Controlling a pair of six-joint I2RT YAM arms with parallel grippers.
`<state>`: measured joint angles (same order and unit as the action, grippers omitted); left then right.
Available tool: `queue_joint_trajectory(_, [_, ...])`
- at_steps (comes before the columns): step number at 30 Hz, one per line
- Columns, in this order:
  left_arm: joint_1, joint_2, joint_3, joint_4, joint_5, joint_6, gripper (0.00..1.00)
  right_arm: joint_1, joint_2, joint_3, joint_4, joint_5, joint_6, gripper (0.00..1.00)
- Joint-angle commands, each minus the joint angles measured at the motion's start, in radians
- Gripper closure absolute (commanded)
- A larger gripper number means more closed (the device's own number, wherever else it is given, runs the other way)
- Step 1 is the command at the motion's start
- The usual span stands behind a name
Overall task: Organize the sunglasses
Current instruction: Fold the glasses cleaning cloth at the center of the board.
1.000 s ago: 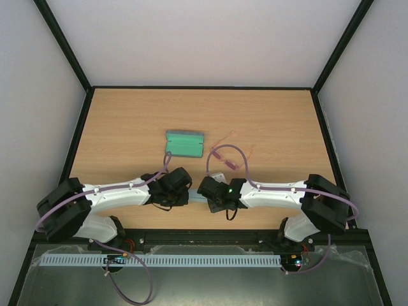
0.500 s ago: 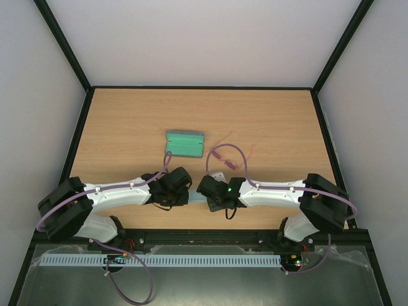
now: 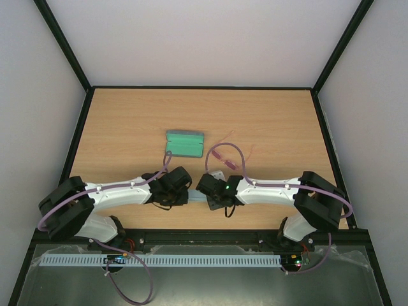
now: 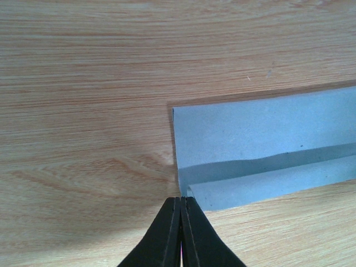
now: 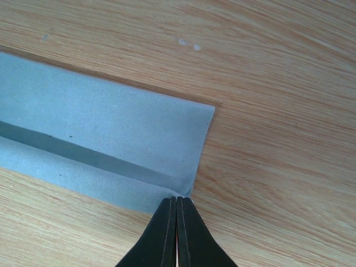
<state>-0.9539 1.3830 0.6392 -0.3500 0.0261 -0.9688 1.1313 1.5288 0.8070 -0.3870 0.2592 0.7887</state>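
At near corners of the folded cloth (image 4: 261, 139), left tool (image 4: 181, 200) and right tool (image 5: 176, 199) sit pressed together

Before me the wooden counter (image 3: 127, 121) carries three things: a greenish oblong case (image 3: 185, 143) near its middle, the pink sunglasses (image 3: 227, 160) just right of that and apart from it, and a light blue cloth (image 4: 261, 150), folded lengthwise, nearest my bases.
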Motion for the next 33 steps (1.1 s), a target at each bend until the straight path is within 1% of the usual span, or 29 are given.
queue_joint_trajectory(1, [0.009, 0.003, 0.015, 0.0, 0.001, 0.01, 0.98, -0.01, 0.013, 0.019, -0.026, 0.015, -0.01, 0.96])
queue_joint_trajectory(10, [0.009, 0.001, 0.016, 0.0, 0.003, 0.012, 0.98, -0.011, 0.016, 0.038, -0.035, 0.019, -0.013, 0.93])
queue_joint_trajectory(17, [0.011, 0.004, 0.018, -0.001, 0.003, 0.016, 0.98, -0.014, 0.025, 0.046, -0.036, 0.023, -0.018, 0.87])
queue_joint_trajectory(23, [0.023, -0.007, 0.015, -0.01, 0.001, 0.024, 0.98, -0.037, 0.027, 0.043, -0.042, 0.035, -0.027, 0.8])
queue_joint_trajectory(26, [0.041, -0.031, 0.016, -0.031, -0.006, 0.033, 0.95, -0.058, 0.013, 0.041, -0.049, 0.043, -0.04, 0.71])
queue_joint_trajectory(28, [0.06, -0.054, 0.014, -0.047, -0.01, 0.044, 0.89, -0.073, 0.001, 0.042, -0.056, 0.051, -0.049, 0.68])
queue_joint_trajectory(30, [0.081, -0.081, 0.013, -0.067, -0.016, 0.052, 0.79, -0.084, -0.013, 0.041, -0.061, 0.053, -0.06, 0.65])
queue_joint_trajectory(32, [0.099, -0.113, 0.014, -0.089, -0.019, 0.06, 0.6, -0.085, -0.028, 0.038, -0.066, 0.063, -0.065, 0.63])
queue_joint_trajectory(33, [0.106, -0.124, 0.015, -0.098, -0.021, 0.065, 0.54, -0.086, -0.036, 0.035, -0.068, 0.066, -0.066, 0.61])
